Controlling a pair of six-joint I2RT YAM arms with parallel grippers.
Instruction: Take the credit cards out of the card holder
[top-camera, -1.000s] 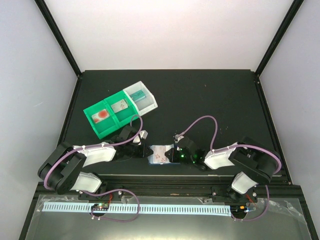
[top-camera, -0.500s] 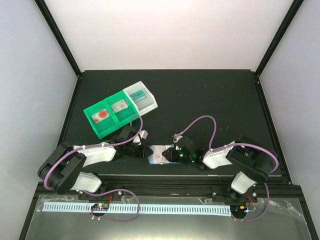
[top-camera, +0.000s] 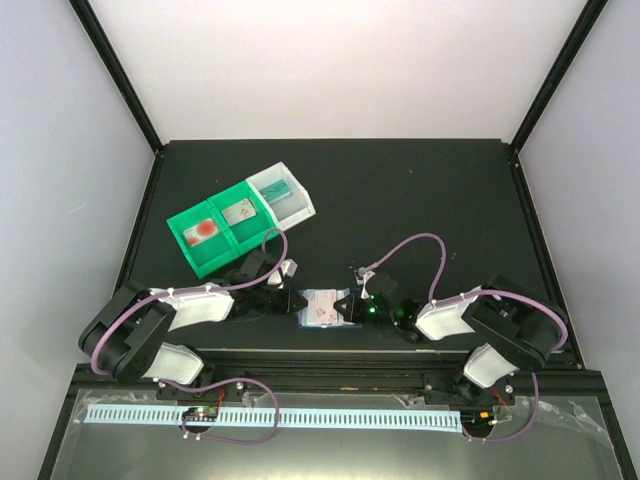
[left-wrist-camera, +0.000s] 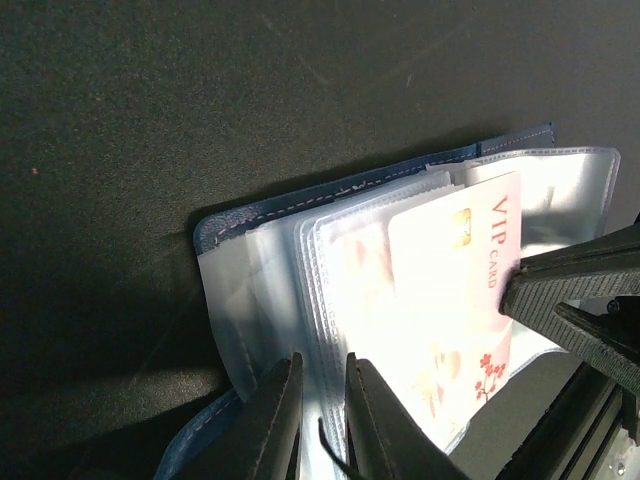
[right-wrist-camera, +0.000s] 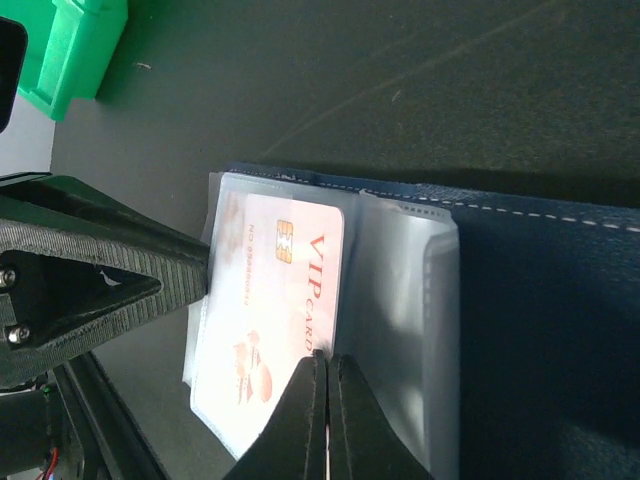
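The card holder (top-camera: 312, 309) lies open on the dark table between my two grippers, with a blue cover (right-wrist-camera: 540, 300) and clear sleeves (left-wrist-camera: 260, 290). A pale pink credit card marked "VIP CARD" (right-wrist-camera: 275, 290) with a gold chip lies on the top sleeve; it also shows in the left wrist view (left-wrist-camera: 450, 290). My left gripper (left-wrist-camera: 322, 362) is shut on the edges of the clear sleeves at the holder's left side (top-camera: 290, 301). My right gripper (right-wrist-camera: 325, 358) is shut on the card's long edge, at the holder's right side (top-camera: 350, 306).
A green compartment tray (top-camera: 196, 252) with a white end bin (top-camera: 282, 192) stands left of centre, behind the left arm; a card with a red patch (top-camera: 205, 228) and another card (top-camera: 238, 212) lie in it. Its corner shows in the right wrist view (right-wrist-camera: 70, 40).
My right gripper moved left toward the holder, then drew back a little to the right. The left gripper and the holder have stayed in place.
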